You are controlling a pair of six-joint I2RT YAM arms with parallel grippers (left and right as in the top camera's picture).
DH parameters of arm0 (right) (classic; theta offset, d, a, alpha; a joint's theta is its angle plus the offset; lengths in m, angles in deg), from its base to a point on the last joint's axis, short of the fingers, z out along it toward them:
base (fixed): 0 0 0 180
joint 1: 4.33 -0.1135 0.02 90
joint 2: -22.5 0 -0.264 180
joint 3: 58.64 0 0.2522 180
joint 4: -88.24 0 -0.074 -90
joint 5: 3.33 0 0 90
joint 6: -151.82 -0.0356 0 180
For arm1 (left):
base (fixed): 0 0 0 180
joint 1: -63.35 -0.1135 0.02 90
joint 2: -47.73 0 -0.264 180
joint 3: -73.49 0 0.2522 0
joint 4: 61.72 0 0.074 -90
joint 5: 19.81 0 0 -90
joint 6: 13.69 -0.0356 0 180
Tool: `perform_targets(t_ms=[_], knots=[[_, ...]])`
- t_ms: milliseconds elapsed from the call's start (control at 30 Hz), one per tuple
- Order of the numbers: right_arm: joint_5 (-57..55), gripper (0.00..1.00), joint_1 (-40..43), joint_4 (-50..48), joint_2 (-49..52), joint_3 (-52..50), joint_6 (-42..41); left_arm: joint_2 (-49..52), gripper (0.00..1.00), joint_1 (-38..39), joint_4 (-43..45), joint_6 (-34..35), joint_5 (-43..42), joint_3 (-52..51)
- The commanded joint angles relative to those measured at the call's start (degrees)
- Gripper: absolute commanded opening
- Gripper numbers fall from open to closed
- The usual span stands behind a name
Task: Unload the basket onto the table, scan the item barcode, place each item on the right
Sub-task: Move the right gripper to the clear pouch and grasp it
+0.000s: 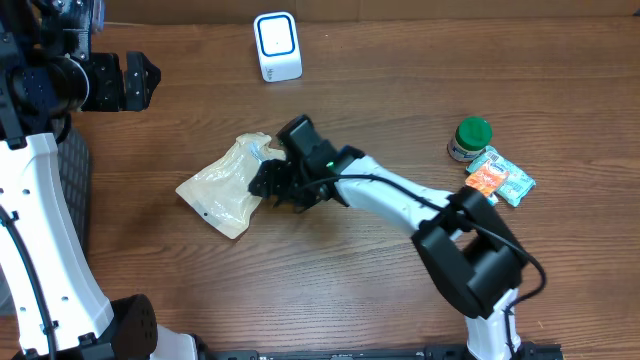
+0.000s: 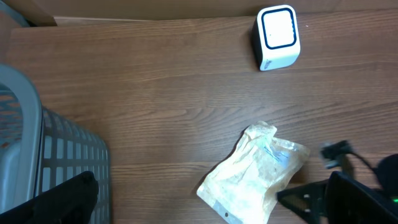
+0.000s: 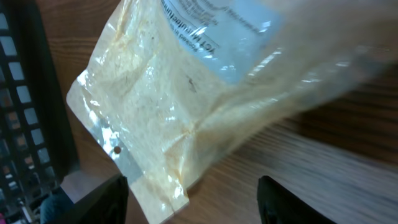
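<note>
From where I stood, the pale, crinkled pouch lay on the wooden table, a little left of the middle and well short of the white scanner that stood at the far edge. The right arm reached across from the near right corner, and its end effector was down at the pouch's right end. Seen from that wrist, the two dark fingers stood partly apart with the pouch's lower corner between them. Neither finger was pressed against the plastic that I could see, so it had hold of nothing. A printed label showed near the top of the pouch, though the far side of it was blurred. The left end effector hung well away at the far left with its jaws spread wide and nothing in them, above a grey slatted basket. Off to the right, a green-capped jar stood just beside a couple of small orange and teal packets.
</note>
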Motion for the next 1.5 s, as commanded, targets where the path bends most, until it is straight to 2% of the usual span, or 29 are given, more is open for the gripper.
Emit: perform_targets(t_ms=[0,233,433,600,667,700,733,767,800,933,1100,1233,1333,1467], knots=[[-1.09,0.70,-1.84,-3.10,2.89,-0.15,-1.55,-0.17,1.00,-0.22,0.09,-0.83,-0.66,0.02],[-7.48,0.75,-4.28,-8.41,5.66,-0.15,-1.55,-0.17,1.00,-0.22,0.11,-0.83,-0.66,0.02],[-12.13,0.75,-5.22,-13.55,9.55,-0.15,-1.88,-0.17,0.99,-0.22,0.09,-0.83,-0.66,0.02],[-12.94,0.73,-5.42,-18.23,14.69,-0.15,-5.92,-0.17,0.99,-0.22,0.09,-0.83,-0.66,0.02],[-12.98,0.66,-5.42,-19.12,15.96,-0.15,-7.26,-0.17,1.00,-0.22,0.11,-0.83,-0.66,0.02],[-12.85,0.60,-5.42,-19.12,16.26,-0.15,-7.34,-0.17,0.99,-0.22,0.11,-0.83,-0.66,0.02],[-12.76,0.49,-5.35,-19.08,16.39,-0.15,-7.32,-0.17,1.00,-0.22,0.09,-0.83,-0.66,0.02],[-12.72,0.31,-5.31,-19.12,16.39,-0.13,-7.32,-0.17,1.00,-0.22,0.09,-0.83,-0.66,0.02],[-12.72,0.24,-5.31,-19.12,16.37,-0.09,-7.32,-0.17,0.99,-0.22,0.09,-0.83,-0.66,0.02],[-11.41,0.06,-5.01,-19.34,16.35,-0.07,-7.28,-0.17,1.00,-0.22,0.09,-0.83,-0.66,0.02],[-0.55,0.04,-1.57,-19.32,16.11,1.25,-6.82,-0.17,1.00,-0.22,0.09,-0.83,-0.66,0.02],[7.87,0.04,1.66,-16.06,14.45,3.48,-1.05,-0.17,1.00,-0.22,0.09,-0.83,-0.66,0.02],[6.29,0.04,3.89,-5.79,10.43,5.73,5.92,-0.17,1.00,-0.22,0.11,-0.83,-0.66,0.02],[-4.92,0.04,4.72,7.45,3.65,8.13,15.04,-0.17,1.00,-0.22,0.11,-0.83,-0.66,0.02]])
